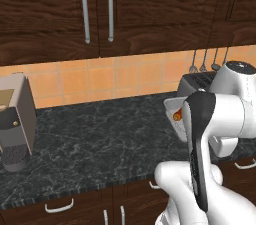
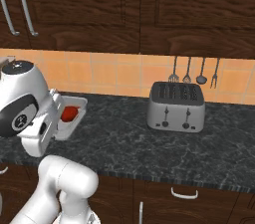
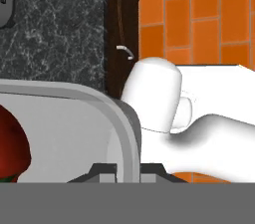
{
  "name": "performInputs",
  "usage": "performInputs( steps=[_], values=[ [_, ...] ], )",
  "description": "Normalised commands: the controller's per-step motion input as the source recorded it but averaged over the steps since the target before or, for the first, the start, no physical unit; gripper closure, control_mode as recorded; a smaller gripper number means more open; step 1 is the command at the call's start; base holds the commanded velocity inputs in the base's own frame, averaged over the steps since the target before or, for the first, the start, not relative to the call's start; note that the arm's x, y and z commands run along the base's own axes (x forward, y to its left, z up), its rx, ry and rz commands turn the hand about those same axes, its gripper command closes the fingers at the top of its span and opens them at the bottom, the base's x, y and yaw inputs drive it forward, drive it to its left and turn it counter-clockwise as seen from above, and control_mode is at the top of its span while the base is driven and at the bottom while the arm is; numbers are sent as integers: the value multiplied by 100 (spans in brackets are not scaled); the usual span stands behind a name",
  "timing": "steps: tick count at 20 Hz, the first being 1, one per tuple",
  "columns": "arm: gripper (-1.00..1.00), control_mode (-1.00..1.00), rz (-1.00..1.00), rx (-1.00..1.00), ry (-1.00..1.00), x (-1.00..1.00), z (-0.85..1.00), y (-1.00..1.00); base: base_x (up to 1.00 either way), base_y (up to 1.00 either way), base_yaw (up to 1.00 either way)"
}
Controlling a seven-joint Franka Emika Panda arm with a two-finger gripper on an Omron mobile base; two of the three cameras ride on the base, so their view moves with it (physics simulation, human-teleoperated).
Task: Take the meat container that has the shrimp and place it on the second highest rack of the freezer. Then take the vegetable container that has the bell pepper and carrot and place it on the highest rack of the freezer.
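Gripper [image 3: 124,170] fingers clamp the rim of the vegetable container [image 2: 74,118], evidently for lifting; the bell pepper [image 2: 69,113] and carrot [image 1: 177,115] sit inside, above the counter's [image 2: 129,143] front edge.

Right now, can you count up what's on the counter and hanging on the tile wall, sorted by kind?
Toaster: 1
Coffee machine: 1
Hanging utensils: 4
White tray, gripped at its rim by the claw: 1
Bell pepper, in the tray: 1
Carrot, in the tray: 1
Total: 9
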Motion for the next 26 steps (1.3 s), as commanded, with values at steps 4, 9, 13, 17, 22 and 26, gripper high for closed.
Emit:
performInputs(
  steps=[4, 9, 13, 17, 22, 26],
  values=[
    [100, -100, 0, 0, 0, -47, 27, 0, 0, 0, 0],
    [100, -100, 0, 0, 0, -4, 41, 0, 0, 0, 0],
    [100, -100, 0, 0, 0, -4, 17, 0, 0, 0, 0],
    [100, -100, 0, 0, 0, -16, 0, 0, 0, 0, 0],
    [100, 100, 0, 0, 0, -5, 0, 0, -62, -21, -7],
    [100, 100, 0, 0, 0, 0, 0, 0, -90, -44, -54]
  ],
)
